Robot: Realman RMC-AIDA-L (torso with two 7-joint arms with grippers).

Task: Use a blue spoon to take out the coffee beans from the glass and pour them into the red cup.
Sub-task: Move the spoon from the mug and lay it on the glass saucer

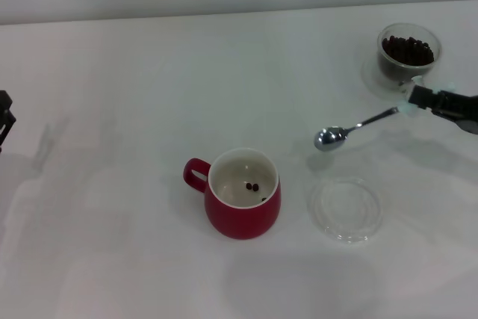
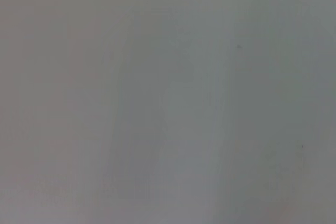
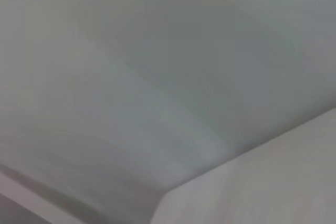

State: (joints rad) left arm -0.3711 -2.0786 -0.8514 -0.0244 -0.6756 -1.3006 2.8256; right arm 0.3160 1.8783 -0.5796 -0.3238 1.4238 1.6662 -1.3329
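Observation:
The red cup [image 1: 243, 198] stands at the table's middle front with a few coffee beans [image 1: 252, 186] on its white bottom. At the far right the glass [image 1: 408, 53] holds many dark coffee beans [image 1: 407, 49]. My right gripper [image 1: 420, 98] reaches in from the right edge, just in front of the glass, shut on the pale handle of the blue spoon [image 1: 351, 129]. The spoon's shiny bowl [image 1: 328, 138] looks empty and hangs between the glass and the red cup. My left gripper [image 1: 4, 117] sits at the far left edge.
A flat clear glass dish [image 1: 346, 208] lies to the right of the red cup, below the spoon bowl. The white table [image 1: 119, 110] stretches back to a pale wall. Both wrist views show only blank pale surface.

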